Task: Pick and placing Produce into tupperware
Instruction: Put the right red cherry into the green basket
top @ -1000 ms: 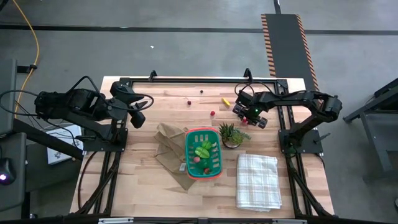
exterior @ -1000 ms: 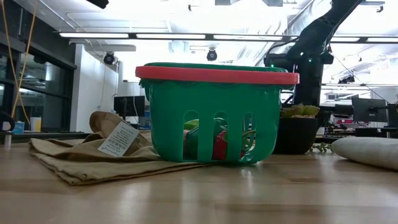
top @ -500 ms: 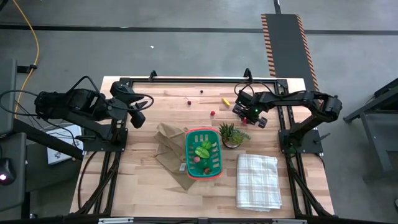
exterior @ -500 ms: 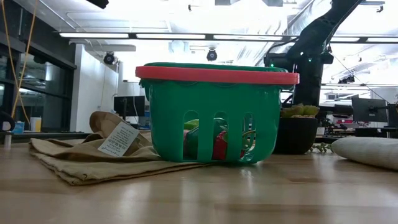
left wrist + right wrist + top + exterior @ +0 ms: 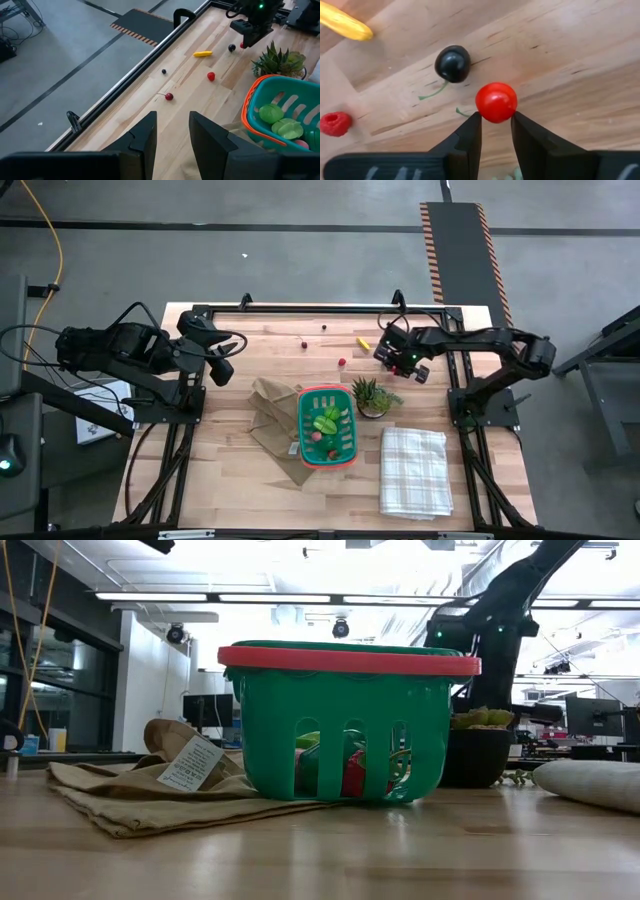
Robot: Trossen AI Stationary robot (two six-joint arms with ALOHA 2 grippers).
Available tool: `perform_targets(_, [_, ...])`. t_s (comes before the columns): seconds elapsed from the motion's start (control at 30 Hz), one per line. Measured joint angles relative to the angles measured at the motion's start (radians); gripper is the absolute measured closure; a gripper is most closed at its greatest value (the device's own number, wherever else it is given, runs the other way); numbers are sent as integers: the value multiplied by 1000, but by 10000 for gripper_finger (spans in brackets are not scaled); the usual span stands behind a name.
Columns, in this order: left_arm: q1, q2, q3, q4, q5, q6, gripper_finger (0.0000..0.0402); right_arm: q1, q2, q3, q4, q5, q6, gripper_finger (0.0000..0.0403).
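Near the far right corner of the wooden bench (image 5: 230,470), just beyond the potted plant (image 5: 369,394): the right gripper (image 5: 495,121), reaching down over a tiny red ball (image 5: 496,102). Seen from the right wrist, the ball sits right at the fingertips, wedged between the two dark fingers (image 5: 470,131) and touching both, with most of its body past the tips. Round, so no long axis to align with. Jaws narrowed to the ball's width, seemingly pinching it at its near edge; whether firmly held is a judgement, not certain. Just beside it, a dark berry (image 5: 452,63) with a thin green stem, not touching. Farther off toward the bench's far edge, a yellow piece (image 5: 344,23) and a small raspberry-like red piece (image 5: 335,123).

Toward the middle of the bench, nearer the front edge: the teal tupperware (image 5: 327,427) with orange rim, already holding green leafy pieces, well apart from the ball. Next move, likely: lift and carry past the plant.

At the far left corner: the left gripper (image 5: 222,370), idle, fingers partly parted, nothing between them, much farther from the ball.
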Motion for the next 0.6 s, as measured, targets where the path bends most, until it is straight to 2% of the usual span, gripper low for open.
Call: perform_targets(0.6, [0, 0, 0, 0, -15, 3, 300, 48, -81, 0, -43, 43, 24, 312])
